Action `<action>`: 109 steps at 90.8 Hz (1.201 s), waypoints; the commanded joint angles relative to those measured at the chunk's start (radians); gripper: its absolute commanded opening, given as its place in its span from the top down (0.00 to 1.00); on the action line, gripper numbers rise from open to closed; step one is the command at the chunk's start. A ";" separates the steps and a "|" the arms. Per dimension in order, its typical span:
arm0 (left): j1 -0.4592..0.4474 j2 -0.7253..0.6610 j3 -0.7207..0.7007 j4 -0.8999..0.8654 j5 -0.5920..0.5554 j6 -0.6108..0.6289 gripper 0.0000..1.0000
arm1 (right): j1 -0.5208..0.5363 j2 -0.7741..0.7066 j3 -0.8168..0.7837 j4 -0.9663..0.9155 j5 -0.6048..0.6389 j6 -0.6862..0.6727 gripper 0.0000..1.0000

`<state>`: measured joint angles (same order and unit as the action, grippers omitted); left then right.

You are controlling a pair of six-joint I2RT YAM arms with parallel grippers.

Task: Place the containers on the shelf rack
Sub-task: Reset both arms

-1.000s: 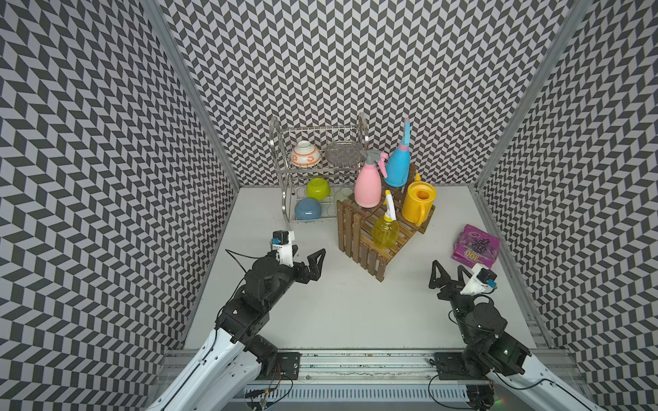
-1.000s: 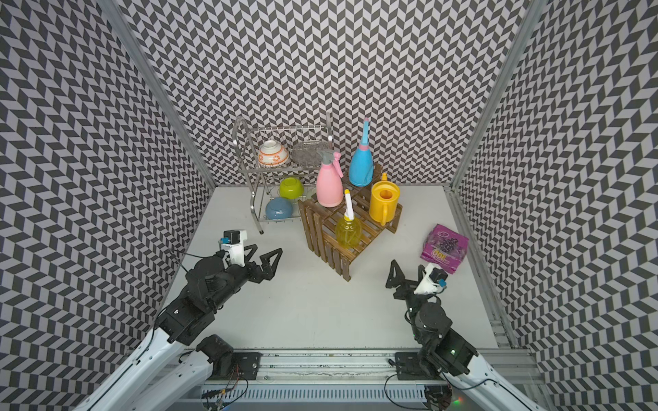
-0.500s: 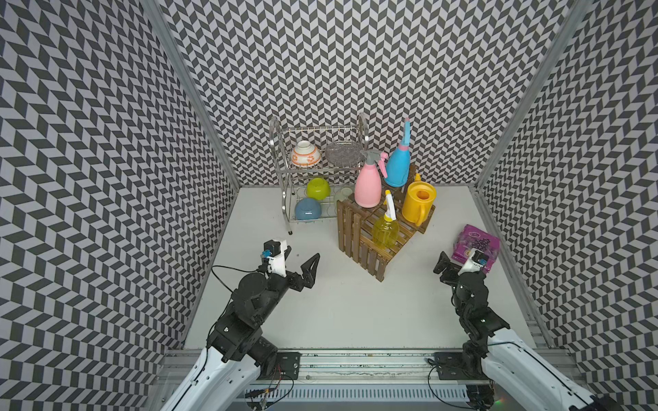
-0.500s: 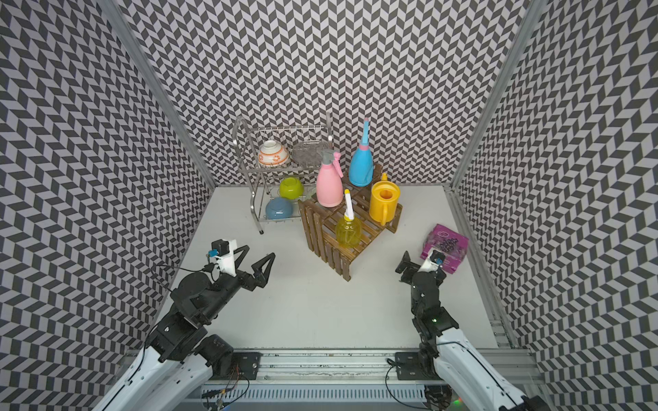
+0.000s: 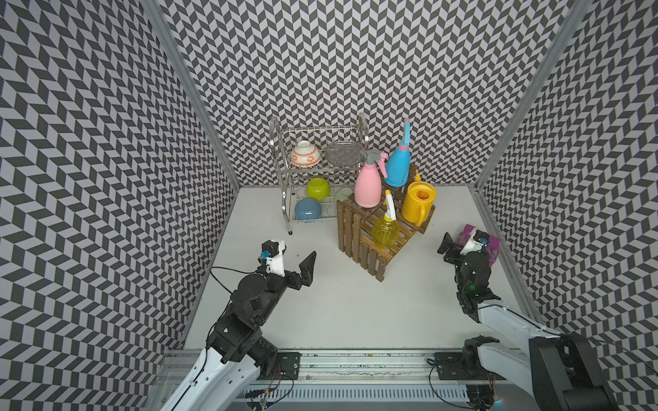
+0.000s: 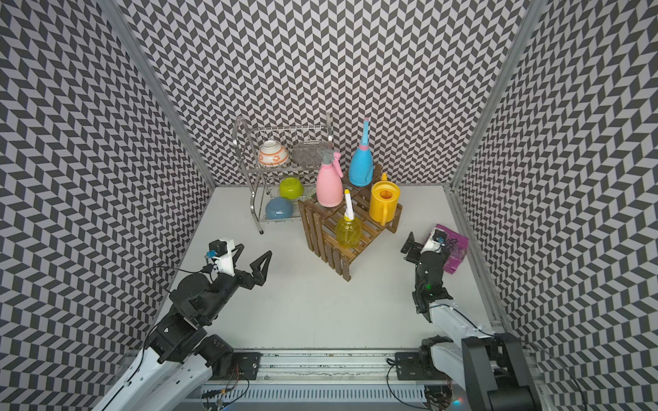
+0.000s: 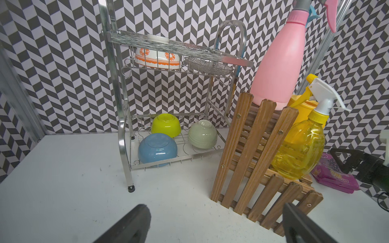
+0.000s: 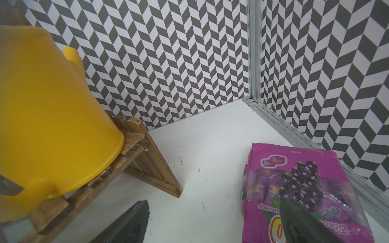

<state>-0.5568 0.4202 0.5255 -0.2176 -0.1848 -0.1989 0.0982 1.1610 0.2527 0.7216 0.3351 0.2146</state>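
Retreating left gripper [image 6: 254, 251], right gripper [image 5: 457, 242] nearer package [image 5: 494, 248]

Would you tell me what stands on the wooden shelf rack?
Pink bottle, blue bottle, watering can and, lower, the yellow bottle. Their bodies hide much of the rack behind and beneath them.

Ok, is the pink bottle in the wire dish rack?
No, the pink bottle stands on the wooden rack, beside the wire dish rack.

Beyond the left claw [image 6: 256, 249]: three spray bottles (pink bottle [image 5: 368, 186], blue bottle [image 5: 397, 170], yellow bottle [image 5: 384, 233]), one watering can [image 5: 417, 206], one shelf rack [image 7: 246, 147], four bowls [image 7: 157, 150], one wire rack [image 7: 114, 84]. Beside the right claw [image 8: 214, 201]: one purple packet [image 8: 294, 168].
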 commanded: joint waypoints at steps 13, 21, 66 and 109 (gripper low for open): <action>-0.003 0.029 0.026 -0.003 -0.069 0.003 0.00 | -0.017 0.208 -0.020 0.391 -0.098 -0.190 0.00; -0.003 0.038 0.025 0.002 -0.096 0.009 0.00 | -0.039 0.326 -0.020 0.516 -0.158 -0.195 0.00; 0.076 0.260 -0.151 0.466 -0.282 0.226 0.00 | -0.041 0.367 0.014 0.493 -0.144 -0.190 0.00; 0.543 0.838 -0.336 1.232 0.009 0.247 0.00 | -0.041 0.367 0.009 0.502 -0.145 -0.194 0.00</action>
<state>-0.0589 1.1320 0.1997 0.6559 -0.3050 0.0116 0.0624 1.5459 0.2504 1.1957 0.1951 0.0265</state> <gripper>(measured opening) 0.999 0.997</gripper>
